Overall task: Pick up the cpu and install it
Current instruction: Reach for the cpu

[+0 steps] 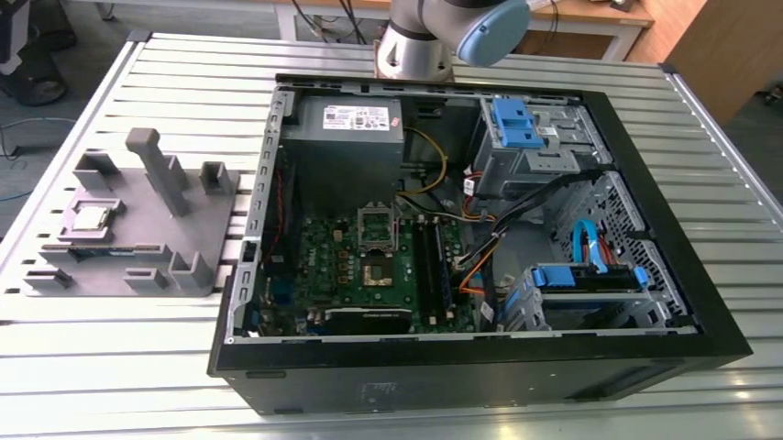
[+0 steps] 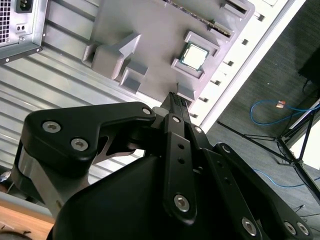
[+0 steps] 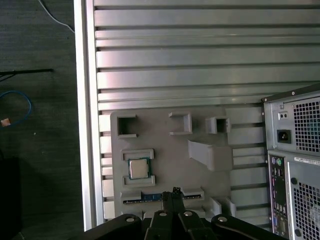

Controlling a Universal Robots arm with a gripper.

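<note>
The cpu [image 1: 92,218] lay flat, silvery top up, in a square recess of the grey holder [image 1: 183,234]. The holder rested on the slatted table [image 1: 183,82] near the table's edge at the exterior view's left, beside the open computer case [image 1: 490,367]. The cpu's recess was on the side of the holder nearest that table edge.

In both wrist views the gripper [image 2: 173,97] [image 3: 175,191] had its fingers drawn together with nothing between them. It hung over the holder [image 3: 170,150], apart from the cpu [image 3: 138,168] and not touching it. In the second wrist view the cpu [image 2: 195,55] sat just beyond the fingertips, slightly off their line.
</note>
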